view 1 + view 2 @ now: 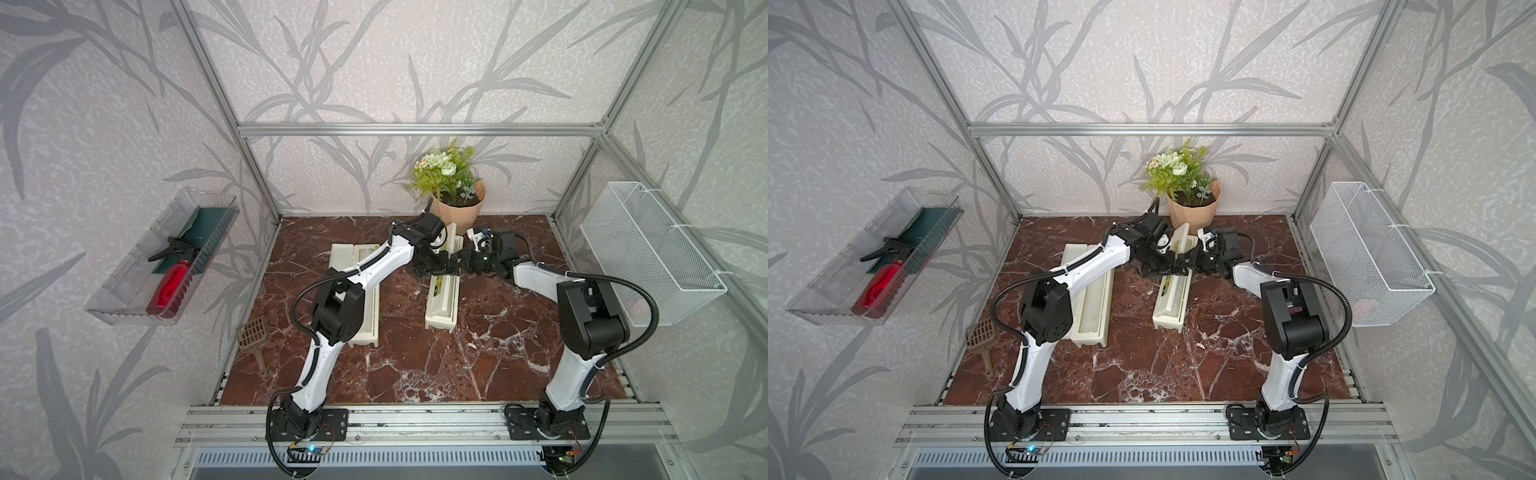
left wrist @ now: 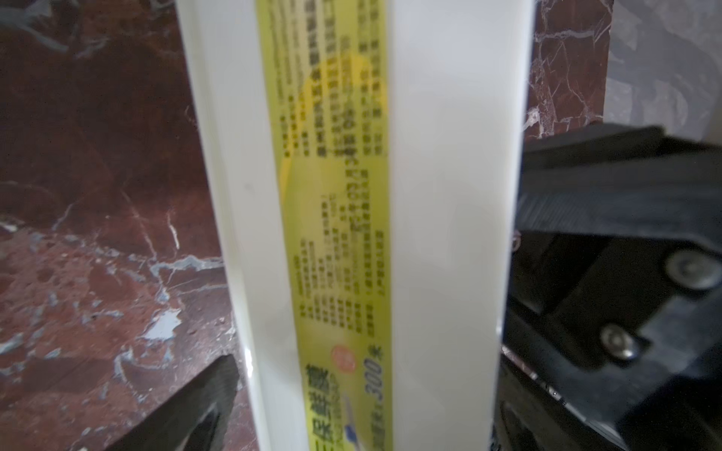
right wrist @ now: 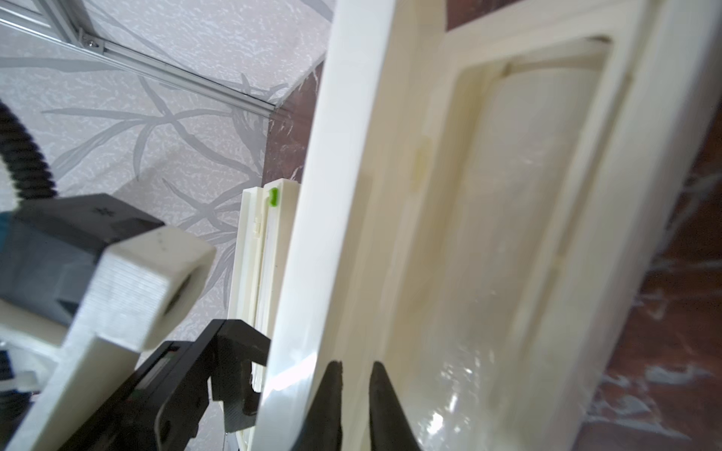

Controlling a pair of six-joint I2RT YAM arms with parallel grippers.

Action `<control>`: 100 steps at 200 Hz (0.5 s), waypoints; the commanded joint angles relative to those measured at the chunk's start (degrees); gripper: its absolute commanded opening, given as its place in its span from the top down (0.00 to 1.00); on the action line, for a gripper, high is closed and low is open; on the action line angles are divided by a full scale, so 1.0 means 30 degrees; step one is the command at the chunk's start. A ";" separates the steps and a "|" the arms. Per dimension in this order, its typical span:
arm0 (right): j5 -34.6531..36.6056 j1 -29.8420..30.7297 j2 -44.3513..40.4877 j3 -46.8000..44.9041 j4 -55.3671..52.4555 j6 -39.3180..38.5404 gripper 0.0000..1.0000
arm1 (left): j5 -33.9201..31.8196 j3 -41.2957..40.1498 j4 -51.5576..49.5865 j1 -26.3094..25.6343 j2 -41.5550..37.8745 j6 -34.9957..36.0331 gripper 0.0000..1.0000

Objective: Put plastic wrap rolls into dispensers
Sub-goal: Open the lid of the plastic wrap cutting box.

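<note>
Toward the back of the tabletop [image 1: 415, 365], the right-hand dispenser [image 1: 441, 309] lay with its lid [image 3: 332, 195] half raised and a plastic wrap roll [image 3: 500, 254] seated in its trough. The left end effector [image 1: 434, 266] stood released, jaws wide to either side of the labelled box. The right end effector [image 3: 355, 390] was clenched at the lid's long edge; whether it pinched that edge I could not tell. The lid looked light, stiff and slick, so a mid-edge pinch seemed safest, and the box would likely slide if pushed. The 2nd dispenser [image 1: 345, 257] lay open nearby.
</note>
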 commanded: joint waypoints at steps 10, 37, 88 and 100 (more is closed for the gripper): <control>-0.0318 0.0919 0.0566 0.1188 0.0041 -0.0146 0.84 | -0.1460 -0.2421 0.2575 0.1815 -0.3242 -0.0445 0.01; 0.0211 0.1507 0.0823 0.2199 -0.1396 -0.0862 0.83 | -0.2671 -0.4084 0.3243 0.2822 -0.5094 0.0382 0.01; 0.1578 0.1281 -0.0010 0.2451 -0.3477 -0.3054 0.81 | -0.6724 -0.8943 0.6257 0.4996 -0.8923 0.2029 0.01; 0.1854 0.1229 0.0024 0.2592 -0.3501 -0.3260 0.80 | -0.7247 -1.0686 0.7664 0.5793 -1.0069 0.2646 0.01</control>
